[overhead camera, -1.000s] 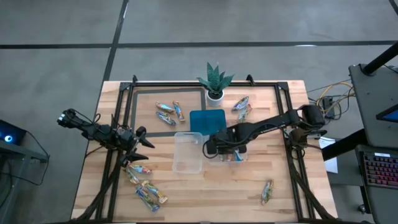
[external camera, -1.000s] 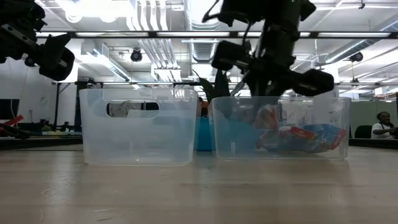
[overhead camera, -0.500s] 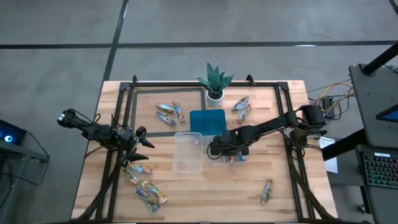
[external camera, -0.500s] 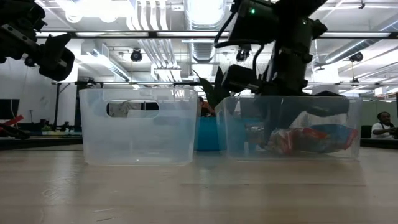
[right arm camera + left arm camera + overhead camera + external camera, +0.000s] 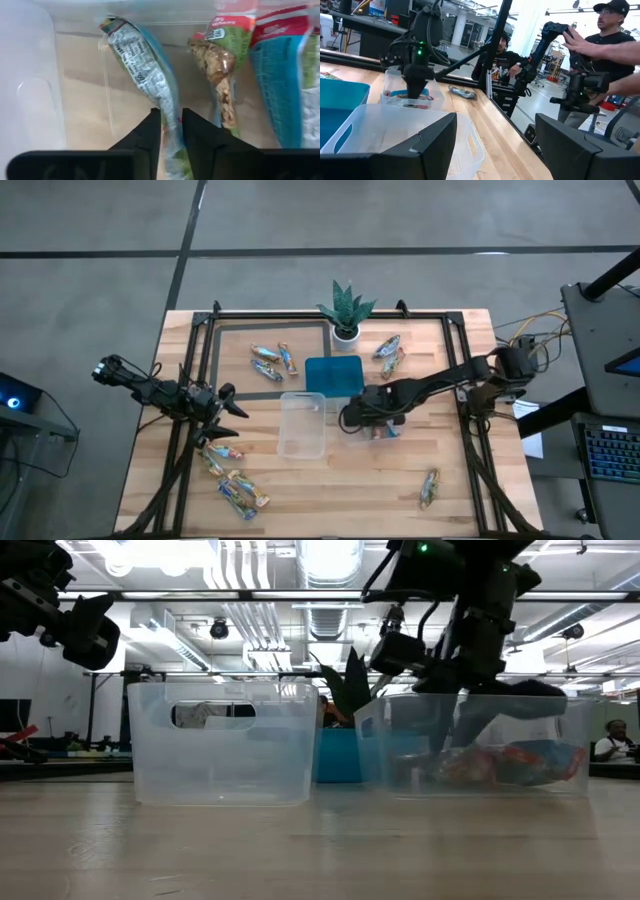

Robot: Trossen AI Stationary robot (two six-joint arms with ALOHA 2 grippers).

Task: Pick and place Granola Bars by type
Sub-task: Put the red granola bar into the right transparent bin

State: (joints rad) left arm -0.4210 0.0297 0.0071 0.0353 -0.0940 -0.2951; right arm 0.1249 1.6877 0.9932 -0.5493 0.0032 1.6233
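Your right gripper (image 5: pixel 170 130) is opening over a granola bar (image 5: pixel 142 65) inside the right tub (image 5: pixel 372 423), which holds several bars. Left tub (image 5: pixel 302 423) looks empty. Loose bars (image 5: pixel 237 488) remain scattered on the table. Left gripper (image 5: pixel 222 412) waits open at the left: sorting barely started.

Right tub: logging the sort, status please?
Right gripper down in right tub, fingers opening over a granola bar. Left gripper open, hovering at table's left. Other bars beside it; nothing blocking.
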